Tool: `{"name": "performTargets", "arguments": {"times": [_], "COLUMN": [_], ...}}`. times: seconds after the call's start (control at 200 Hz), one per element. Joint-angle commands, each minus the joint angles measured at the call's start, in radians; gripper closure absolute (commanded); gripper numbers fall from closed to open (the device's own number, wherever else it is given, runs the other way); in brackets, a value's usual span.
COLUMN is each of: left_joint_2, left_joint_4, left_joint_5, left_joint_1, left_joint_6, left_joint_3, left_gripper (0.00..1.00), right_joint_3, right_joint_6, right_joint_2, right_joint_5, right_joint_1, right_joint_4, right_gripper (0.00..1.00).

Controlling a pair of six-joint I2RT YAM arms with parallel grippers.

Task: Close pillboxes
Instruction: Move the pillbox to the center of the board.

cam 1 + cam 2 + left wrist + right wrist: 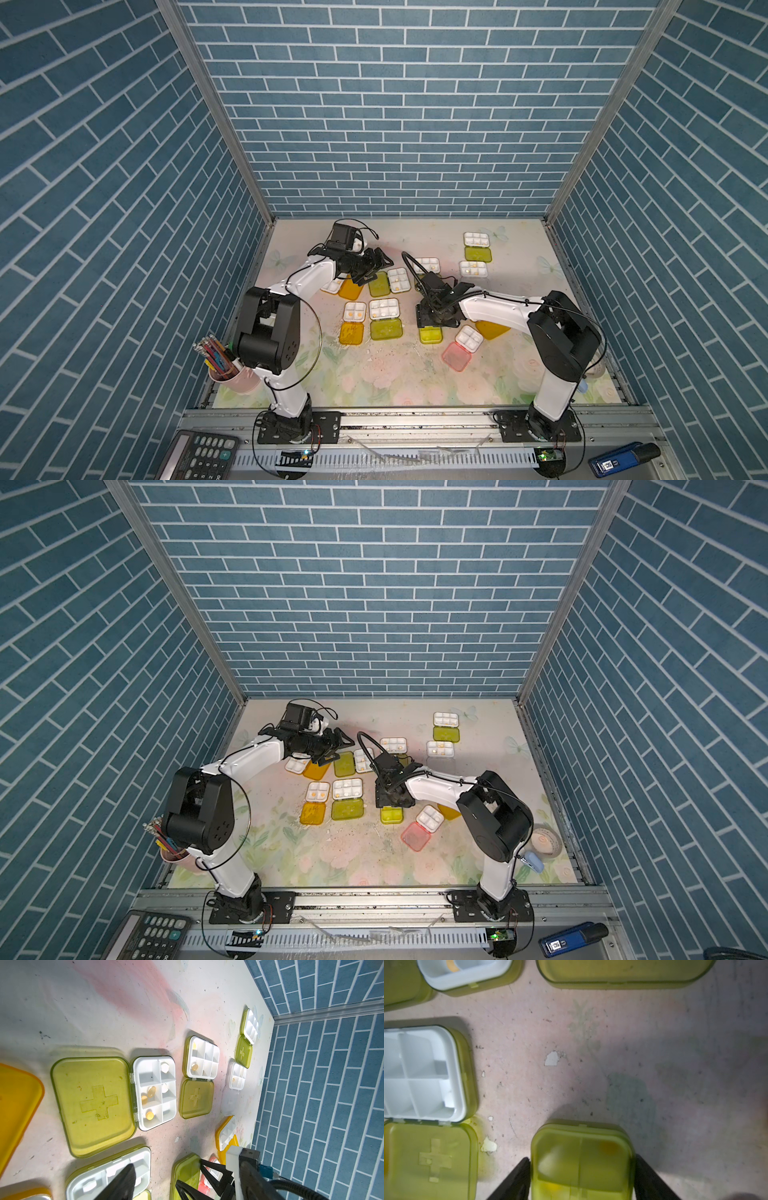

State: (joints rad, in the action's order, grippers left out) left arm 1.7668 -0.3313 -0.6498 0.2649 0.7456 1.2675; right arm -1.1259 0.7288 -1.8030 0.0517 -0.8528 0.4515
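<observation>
A floral mat (pixel 374 386) has a pink cup (pixel 241 380) of coloured pencils (pixel 212 353) at its near-left corner. A tape roll (pixel 547 841) and a small pale blue object (pixel 535 862) are at its near-right corner. Beyond its front edge lie a metal rail (pixel 415 420), a calculator (pixel 203 455) and a blue labelled device (pixel 623 457). Blue brick-pattern walls (pixel 395 104) enclose its other three sides.

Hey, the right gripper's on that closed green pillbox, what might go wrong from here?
The right gripper hugs the closed lime pillbox on both sides; lifting off could drag it along. The pink-lidded pillbox and an orange pillbox lie open close by the right arm, the orange one partly beneath it; a low swing might knock them. Open trays nearby hold pills that could spill.
</observation>
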Motion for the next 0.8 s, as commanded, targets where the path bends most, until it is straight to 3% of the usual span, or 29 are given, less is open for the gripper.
{"name": "performTargets", "arguments": {"times": [0.0,0.22,0.795], "left_joint_2": [-0.026,-0.034,-0.061], "left_joint_4": [0.003,-0.020,-0.104], "left_joint_5": [-0.004,0.003,0.078], "left_joint_1": [-0.006,-0.009,-0.035], "left_joint_6": [-0.006,-0.022,-0.069], "left_joint_3": [-0.010,0.003,0.005], "left_gripper": [0.20,0.19,0.17], "right_joint_3": [0.003,-0.029,-0.056], "right_joint_6": [0.040,-0.006,-0.076], "right_joint_2": [-0.011,0.032,0.091], "right_joint_5": [-0.023,0.017,0.023], "right_joint_1": [-0.006,-0.007,-0.007], "right_joint_4": [0.050,0.096,0.131], "right_gripper": [0.24,0.18,0.15]}}
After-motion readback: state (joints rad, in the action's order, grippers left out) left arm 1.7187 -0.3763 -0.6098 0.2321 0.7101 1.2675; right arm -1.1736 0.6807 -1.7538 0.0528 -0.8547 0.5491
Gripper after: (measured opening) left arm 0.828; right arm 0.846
